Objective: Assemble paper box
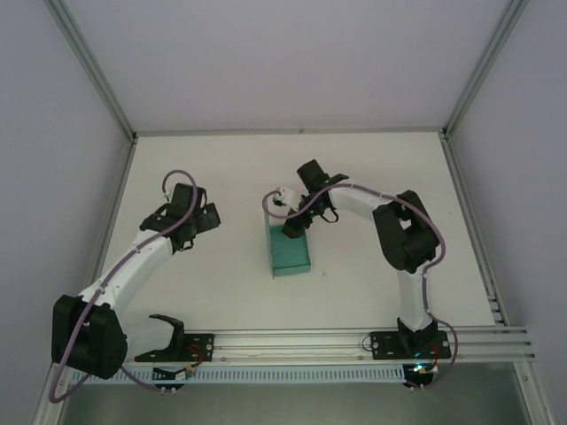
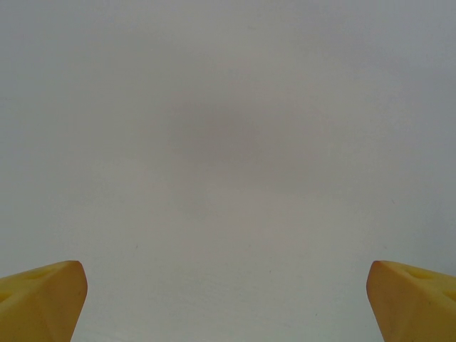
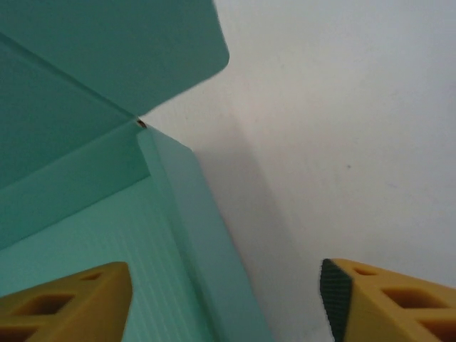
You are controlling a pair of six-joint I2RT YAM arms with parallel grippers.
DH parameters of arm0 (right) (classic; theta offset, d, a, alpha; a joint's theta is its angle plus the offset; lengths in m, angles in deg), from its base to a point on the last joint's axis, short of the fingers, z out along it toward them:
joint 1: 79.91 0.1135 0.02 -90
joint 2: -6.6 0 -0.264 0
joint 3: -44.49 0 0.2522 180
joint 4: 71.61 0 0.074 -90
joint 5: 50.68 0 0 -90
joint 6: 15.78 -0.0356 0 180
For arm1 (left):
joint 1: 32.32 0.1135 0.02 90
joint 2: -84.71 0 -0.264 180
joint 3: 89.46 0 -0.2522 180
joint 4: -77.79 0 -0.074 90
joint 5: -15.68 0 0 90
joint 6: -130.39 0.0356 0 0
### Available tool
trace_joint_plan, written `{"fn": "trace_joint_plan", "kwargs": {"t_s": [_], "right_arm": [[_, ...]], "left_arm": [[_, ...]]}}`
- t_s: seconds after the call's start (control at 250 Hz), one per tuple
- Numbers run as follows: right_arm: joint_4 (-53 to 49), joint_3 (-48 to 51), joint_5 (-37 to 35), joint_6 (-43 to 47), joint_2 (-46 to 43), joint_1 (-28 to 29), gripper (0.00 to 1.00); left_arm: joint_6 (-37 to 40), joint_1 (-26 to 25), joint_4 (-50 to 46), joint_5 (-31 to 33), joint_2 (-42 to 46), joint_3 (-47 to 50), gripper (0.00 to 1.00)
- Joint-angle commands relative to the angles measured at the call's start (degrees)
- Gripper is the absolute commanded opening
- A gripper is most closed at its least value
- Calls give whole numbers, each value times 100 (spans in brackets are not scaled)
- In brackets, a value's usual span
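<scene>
Teal paper box (image 1: 291, 250) stands open in the middle of the worktop (image 1: 221, 292), right pincer (image 3: 224, 274) over it.
In the right wrist view the right pincer is released and straddles one side wall: the lower-left finger (image 3: 78, 303) is inside the box, the other over the worktop. The left pincer (image 2: 224, 278), left of the box and well apart, is released too.

Jaws wide apart on left gripper (image 2: 228, 308) — same on right gripper (image 3: 226, 303), both aimed downward.
</scene>
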Motion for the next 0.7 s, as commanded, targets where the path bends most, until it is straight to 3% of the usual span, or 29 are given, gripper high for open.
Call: {"fn": "trace_joint_plan", "kwargs": {"t_s": [0.0, 0.156, 0.291, 0.467, 0.695], "right_arm": [[-63, -243, -568, -82, 197, 107, 58], [568, -60, -1616, -1540, 127, 151, 33], [975, 627, -2085, -2784, -341, 239, 21], [344, 1120, -3569, -5562, -874, 399, 22], [-1090, 1341, -4484, -8156, -1180, 1044, 19]], "left_arm": [[-197, 56, -21, 186, 191, 43, 100], [-150, 57, -1, 258, 188, 17, 100], [-152, 57, 86, 304, 151, 14, 100], [-185, 52, 123, 429, 44, -63, 100], [-274, 56, 354, 313, -137, -93, 100]]}}
